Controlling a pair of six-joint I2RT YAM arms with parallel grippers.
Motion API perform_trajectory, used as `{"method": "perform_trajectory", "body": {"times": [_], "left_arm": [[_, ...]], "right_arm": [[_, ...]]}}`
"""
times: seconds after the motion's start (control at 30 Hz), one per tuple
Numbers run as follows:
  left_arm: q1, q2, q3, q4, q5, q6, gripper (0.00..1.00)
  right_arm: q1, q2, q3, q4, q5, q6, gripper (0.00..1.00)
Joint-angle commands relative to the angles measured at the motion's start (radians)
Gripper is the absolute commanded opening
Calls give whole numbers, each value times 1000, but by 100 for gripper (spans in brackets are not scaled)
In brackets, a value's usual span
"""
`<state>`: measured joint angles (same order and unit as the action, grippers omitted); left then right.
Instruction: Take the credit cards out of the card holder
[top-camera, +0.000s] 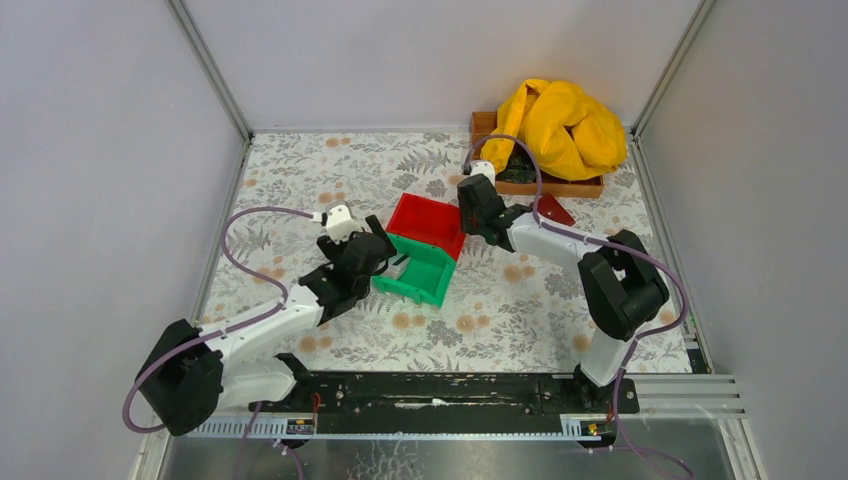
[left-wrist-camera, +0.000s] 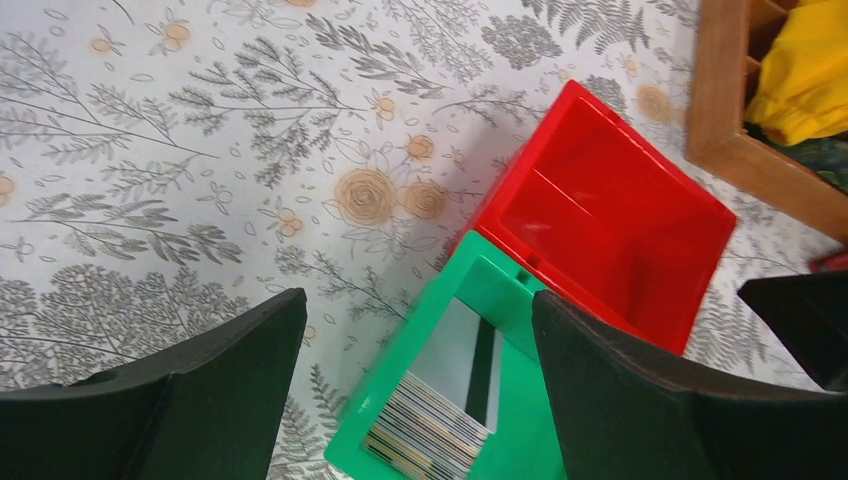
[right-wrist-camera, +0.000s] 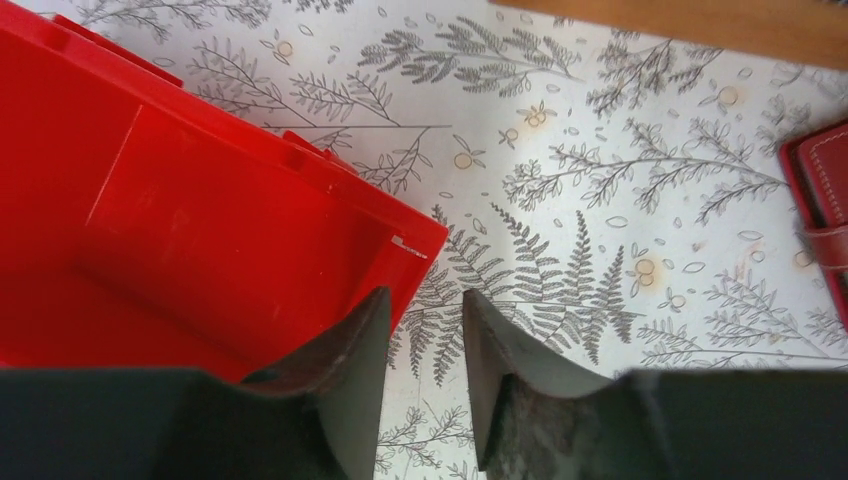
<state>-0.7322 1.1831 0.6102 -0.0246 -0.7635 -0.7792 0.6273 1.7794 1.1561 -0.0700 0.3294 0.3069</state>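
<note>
A small box lies in the green bin (left-wrist-camera: 500, 440): white-grey with a dark stripe (left-wrist-camera: 462, 345) on one face and printed lines on another. My left gripper (left-wrist-camera: 420, 320) hangs open over that bin, its jaws wide and empty; in the top view the left gripper (top-camera: 388, 255) is at the bin's left side. The dark red card holder (top-camera: 553, 210) lies on the table right of the red bin (top-camera: 430, 222) and shows as the card holder (right-wrist-camera: 822, 195) at the right edge. My right gripper (right-wrist-camera: 425, 300) stands just off the red bin's corner, jaws narrowly apart and empty.
The red bin (right-wrist-camera: 180, 220) touches the green bin (top-camera: 420, 272) at the table's middle. A wooden tray (top-camera: 545, 185) holding a crumpled yellow cloth (top-camera: 560, 125) stands at the back right. Grey walls close in the flowered table (top-camera: 300, 170) on three sides.
</note>
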Motion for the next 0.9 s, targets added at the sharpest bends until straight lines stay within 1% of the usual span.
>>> {"method": "perform_trajectory", "body": {"times": [0.0,0.03,0.17,0.2,0.3,0.43,0.57,0.6,0.63,0.7,0.73,0.8,0.87], "left_arm": [[2,-52,5,-55,88,-76,89],[0,-62,3,-71,107,-87,88],[-24,-135,-46,-136,133,-163,81],[-31,-161,-59,-153,141,-185,76],[-60,-254,-125,-198,165,-265,63],[-113,-336,-176,-261,164,-352,54],[-148,-350,-207,-276,172,-395,40],[-155,-345,-211,-276,172,-402,37],[-163,-340,-215,-276,173,-409,32],[-175,-327,-221,-274,176,-422,19],[-180,-323,-223,-273,174,-428,15],[-189,-327,-231,-273,173,-436,10],[-193,-348,-240,-274,171,-437,10]], "right_arm": [[0,-74,5,43,9,-28,34],[0,-80,4,42,11,-33,28],[0,-88,3,36,25,-42,3],[1,-91,1,36,26,-45,0],[0,-98,-12,48,31,-56,0],[0,-90,-3,64,32,-62,0],[-1,-54,62,54,-1,-79,0],[0,-36,80,49,-15,-90,1],[0,-23,100,47,-33,-105,5],[0,3,135,48,-79,-146,21],[0,16,152,49,-105,-174,27],[0,37,183,49,-167,-240,34],[0,58,208,46,-231,-318,37]]}}
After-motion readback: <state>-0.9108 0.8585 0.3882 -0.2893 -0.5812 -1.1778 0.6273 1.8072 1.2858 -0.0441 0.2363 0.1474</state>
